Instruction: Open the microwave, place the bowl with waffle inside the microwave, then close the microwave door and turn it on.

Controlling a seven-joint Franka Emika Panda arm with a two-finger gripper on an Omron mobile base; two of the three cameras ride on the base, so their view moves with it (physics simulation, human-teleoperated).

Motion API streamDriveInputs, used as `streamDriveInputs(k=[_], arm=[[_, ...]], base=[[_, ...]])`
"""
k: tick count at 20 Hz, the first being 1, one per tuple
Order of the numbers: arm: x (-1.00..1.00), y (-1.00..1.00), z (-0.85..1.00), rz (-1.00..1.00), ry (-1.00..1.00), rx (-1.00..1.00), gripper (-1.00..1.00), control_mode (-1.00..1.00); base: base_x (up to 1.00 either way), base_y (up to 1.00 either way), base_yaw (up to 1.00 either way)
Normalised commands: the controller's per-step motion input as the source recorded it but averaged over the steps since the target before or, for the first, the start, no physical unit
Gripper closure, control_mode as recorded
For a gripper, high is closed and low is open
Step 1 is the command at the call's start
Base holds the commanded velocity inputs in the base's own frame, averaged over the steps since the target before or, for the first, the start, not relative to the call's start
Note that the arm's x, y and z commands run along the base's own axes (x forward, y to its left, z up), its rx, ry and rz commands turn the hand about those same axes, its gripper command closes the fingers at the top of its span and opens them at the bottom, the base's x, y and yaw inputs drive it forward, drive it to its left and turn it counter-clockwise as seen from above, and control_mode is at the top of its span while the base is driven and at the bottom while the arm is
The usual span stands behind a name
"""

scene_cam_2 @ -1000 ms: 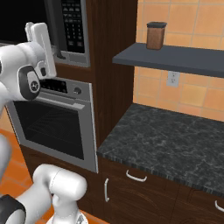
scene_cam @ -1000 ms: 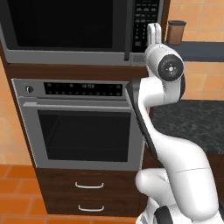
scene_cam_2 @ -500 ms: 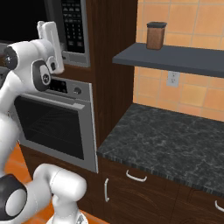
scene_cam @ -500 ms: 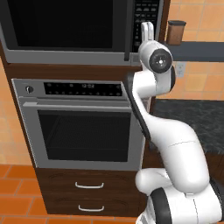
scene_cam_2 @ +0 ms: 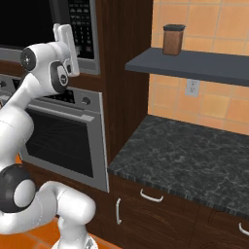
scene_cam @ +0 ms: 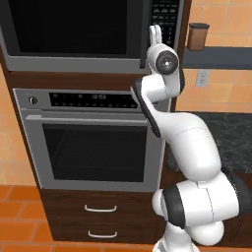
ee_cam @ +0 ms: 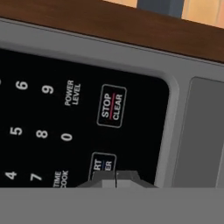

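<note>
Against glossy black keypad (ee_cam: pixel 65 122), closed claw (ee_cam: pixel 116 176)

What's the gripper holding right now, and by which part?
Nothing. The gripper is shut with no object between its fingertips, which point at the start button on the microwave keypad.

The white Franka arm with dark joints (scene_cam: pixel 189 142) rises from its rounded base, bends at a thick elbow and reaches up and away toward the far wall, its wrist turned so the hand stands nearly upright. The two-finger gripper (scene_cam: pixel 156 32) points upward at the top of the arm, in the right base view (scene_cam_2: pixel 64 35) leaning slightly left. Its jaws are pressed together with no gap between them and nothing held; in the hand view the dark fingertips (ee_cam: pixel 115 178) meet at a thin seam.
</note>
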Motion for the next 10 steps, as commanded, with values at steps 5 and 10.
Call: streamDriveInputs(k=[5,10], arm=[[1.00,0.01,-0.25,0.00,0.00,-0.01,1.00,-1.00],[1.00,0.02,-0.22,0.00,0.44,-0.09,1.00,-1.00]], base=[[0.00,0.00,0.00],[0.00,0.00,0.00]])
